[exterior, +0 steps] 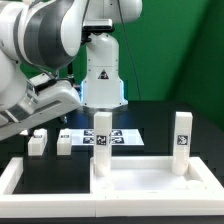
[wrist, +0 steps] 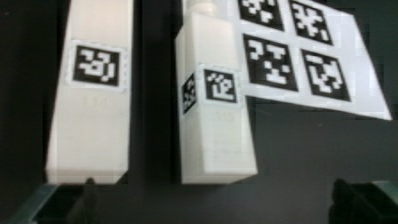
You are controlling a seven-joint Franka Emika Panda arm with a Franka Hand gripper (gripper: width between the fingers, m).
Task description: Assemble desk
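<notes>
A loose leg and a second leg lie side by side with a narrow strip of bare table between them. The second leg lies against the marker board, which is flat and leaves that side open. On the tabletop, an upright leg and another upright leg stand well apart, leaving open room between them. The rail walls the front.

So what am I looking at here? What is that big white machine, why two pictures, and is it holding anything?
It is a robot arm with a two-finger gripper, putting a small desk together. One picture comes from a camera off to the side. The other comes from a camera on the arm's wrist, looking down between the fingers. On the black table lies the white tabletop panel, with two upright legs standing on it. Two loose legs lie side by side below the gripper. The flat sheet of black-and-white squares is the marker board. The gripper is open and holds nothing.
</notes>
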